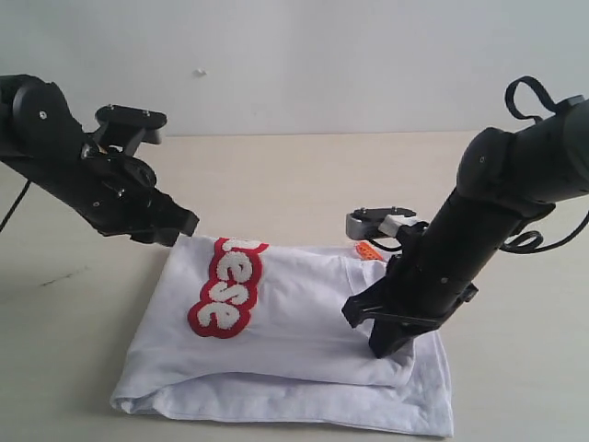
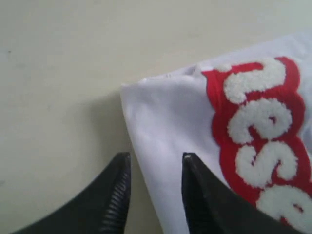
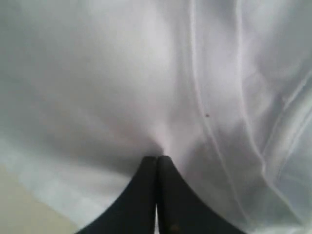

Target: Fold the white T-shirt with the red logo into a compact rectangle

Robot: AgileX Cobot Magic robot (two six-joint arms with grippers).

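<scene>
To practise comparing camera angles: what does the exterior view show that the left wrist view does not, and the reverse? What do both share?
Only the exterior view: the right gripper down on the white T-shirt near its right edge, the orange neck tag, the shirt's whole folded outline. Only the left wrist view: the left gripper with fingers apart, one over the table, one over the shirt, and the letters' fluffy texture. Both: the shirt, the red logo, the left gripper.
</scene>
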